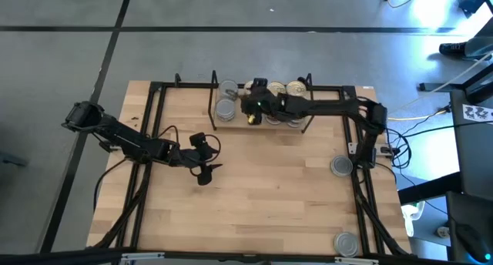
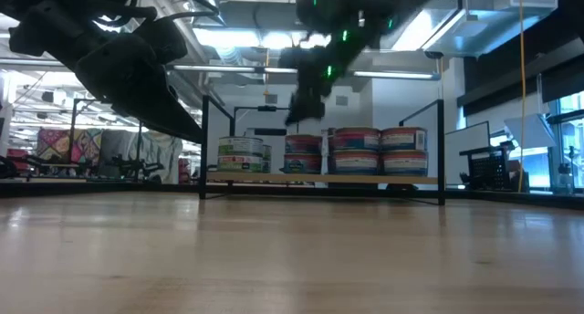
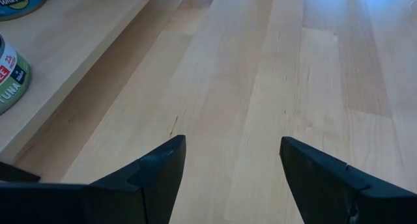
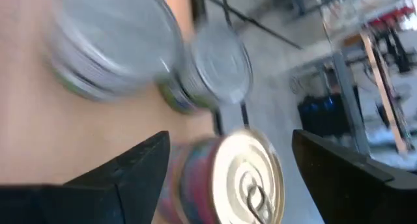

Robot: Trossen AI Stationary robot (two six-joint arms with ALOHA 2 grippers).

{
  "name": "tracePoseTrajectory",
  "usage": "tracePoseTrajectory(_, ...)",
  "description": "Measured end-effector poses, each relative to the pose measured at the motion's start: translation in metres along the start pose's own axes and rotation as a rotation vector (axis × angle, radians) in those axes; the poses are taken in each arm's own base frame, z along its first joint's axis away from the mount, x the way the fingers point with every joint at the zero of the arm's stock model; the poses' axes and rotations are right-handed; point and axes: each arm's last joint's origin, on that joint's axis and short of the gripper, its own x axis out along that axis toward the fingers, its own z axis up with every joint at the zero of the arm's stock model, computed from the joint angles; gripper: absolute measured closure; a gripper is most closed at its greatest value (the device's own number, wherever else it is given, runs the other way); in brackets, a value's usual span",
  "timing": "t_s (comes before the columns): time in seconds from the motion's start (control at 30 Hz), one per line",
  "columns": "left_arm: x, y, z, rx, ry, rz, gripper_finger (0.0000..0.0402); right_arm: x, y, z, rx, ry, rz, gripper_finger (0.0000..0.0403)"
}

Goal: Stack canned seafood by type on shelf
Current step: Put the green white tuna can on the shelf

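Note:
The shelf [image 1: 202, 90] stands at the table's far edge, and its wooden board [image 2: 319, 179] carries stacks of tins. Silver-topped tins [image 1: 226, 109] stand at its left end, and gold-lidded tins [image 1: 296, 88] stand further right. In the low view the left stack has green labels [image 2: 241, 154] and the others have colourful labels [image 2: 356, 150]. My right gripper [image 1: 254, 109] is open just above a gold pull-ring tin [image 4: 244, 172], with a finger on either side of it. My left gripper [image 1: 205, 169] is open and empty over the bare tabletop, nearer than the shelf.
Two loose silver-topped tins lie on the table's right side, one by the right arm's base [image 1: 341, 166] and one near the front right corner [image 1: 347, 244]. The shelf's upright wire loops [image 2: 203, 141] flank the stacks. In the left wrist view a tuna tin [image 3: 12, 77] shows on the board's edge.

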Motion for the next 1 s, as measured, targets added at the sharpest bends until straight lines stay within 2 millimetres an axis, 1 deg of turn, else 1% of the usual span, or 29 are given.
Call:
tracePoseTrajectory(0.13, 0.000, 0.000, 0.000, 0.000, 0.000, -0.001, 0.0152, -0.051, 0.006, 0.029, 0.008, -0.050, 0.077, 0.0084)
tracePoseTrajectory(0.27, 0.000, 0.000, 0.000, -0.001, -0.004, -0.003, 0.0152, -0.107, 0.026, 0.039, 0.030, -0.026, 0.203, 0.0084)
tracePoseTrajectory(0.4, 0.000, -0.001, 0.001, -0.003, -0.008, -0.004, 0.0152, -0.166, 0.045, 0.035, 0.101, 0.050, 0.323, 0.0084)
tracePoseTrajectory(0.47, 0.000, -0.001, 0.002, -0.007, -0.016, -0.007, 0.0152, -0.189, 0.056, 0.028, 0.135, 0.130, 0.372, 0.0084)
tracePoseTrajectory(0.57, 0.000, -0.002, 0.004, -0.005, -0.035, -0.014, 0.0153, -0.218, 0.070, 0.014, 0.183, 0.266, 0.406, 0.0084)
tracePoseTrajectory(0.67, 0.000, -0.002, 0.005, 0.004, -0.053, -0.019, 0.0153, -0.240, 0.081, -0.001, 0.233, 0.370, 0.398, 0.0084)
tracePoseTrajectory(0.77, 0.000, -0.002, 0.005, 0.008, -0.053, -0.019, 0.0153, -0.251, 0.092, -0.021, 0.266, 0.467, 0.373, 0.0084)
tracePoseTrajectory(0.87, -0.001, -0.003, 0.005, 0.008, -0.052, -0.023, 0.0153, -0.255, 0.097, -0.044, 0.289, 0.553, 0.353, 0.0084)
tracePoseTrajectory(1.0, -0.002, -0.006, 0.004, 0.016, -0.052, -0.037, 0.0153, -0.250, 0.105, -0.075, 0.302, 0.699, 0.357, 0.0084)
